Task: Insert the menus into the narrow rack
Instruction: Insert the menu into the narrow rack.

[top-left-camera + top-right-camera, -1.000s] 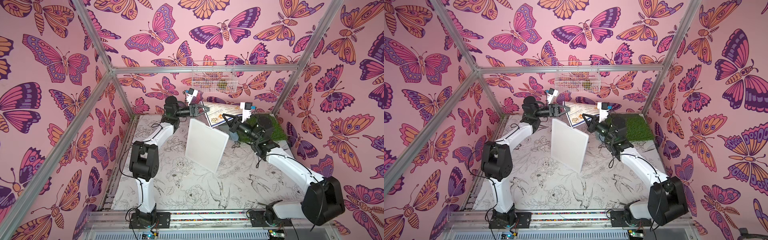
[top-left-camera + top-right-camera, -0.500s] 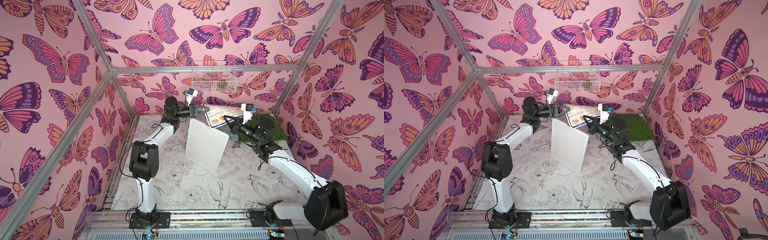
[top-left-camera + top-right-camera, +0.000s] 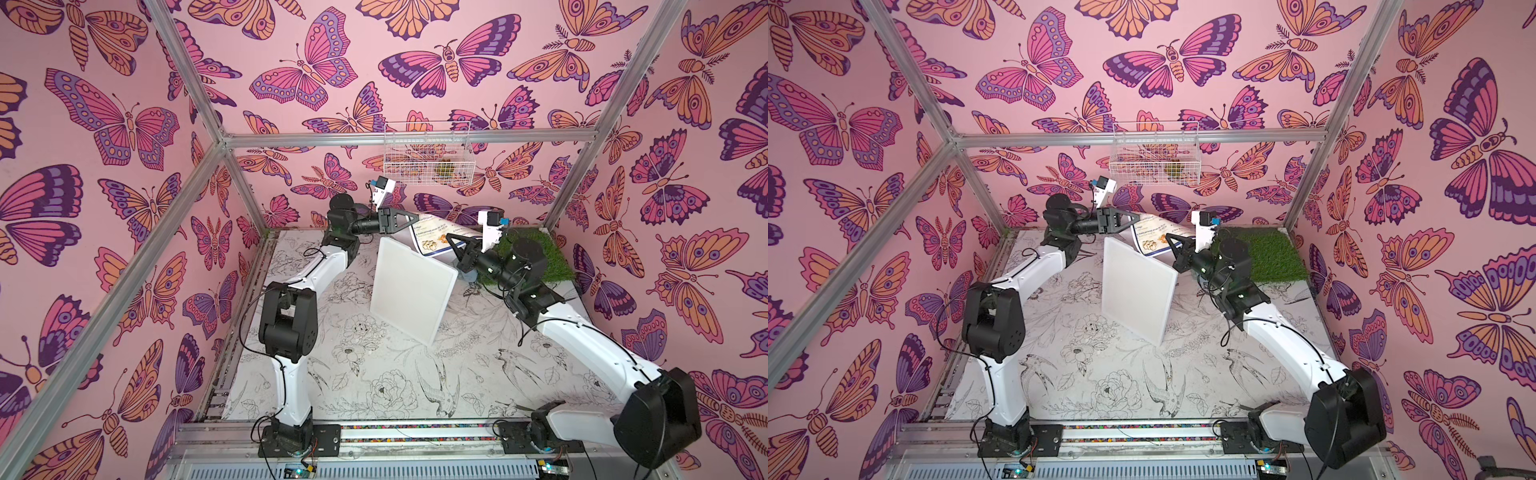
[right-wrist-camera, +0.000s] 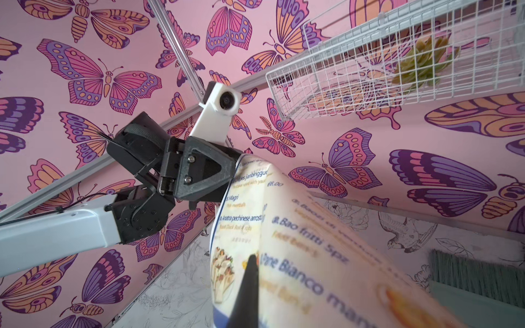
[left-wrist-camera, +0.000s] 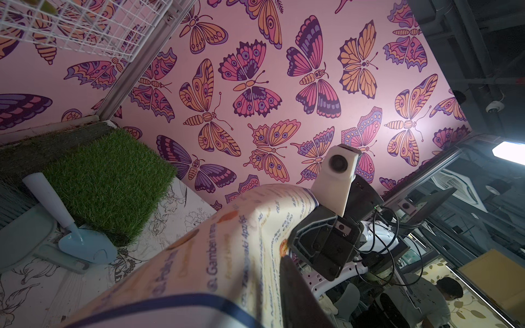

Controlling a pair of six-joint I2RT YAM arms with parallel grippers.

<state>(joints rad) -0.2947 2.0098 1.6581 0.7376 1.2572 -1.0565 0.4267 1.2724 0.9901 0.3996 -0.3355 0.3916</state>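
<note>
In both top views the narrow rack is a flat white slab standing tilted at mid-table. Just behind its upper edge hangs the curved cream menu, whose lower edge shows above the rack. My left gripper is shut on the menu's upper edge. From the other side my right gripper is shut on the sheet lower down. In the right wrist view the menu bows over one dark finger. The left wrist view shows the menu draped close to the lens.
A white wire basket hangs on the back wall above the grippers. A green grass mat lies at the back right corner. Beside it lie a light blue trowel and a pale green dustpan. Patterned pink walls enclose the table.
My right arm's elbow has swung slightly outward and its wrist has turned a little. The menu, the rack and my left gripper stay almost where they were.
</note>
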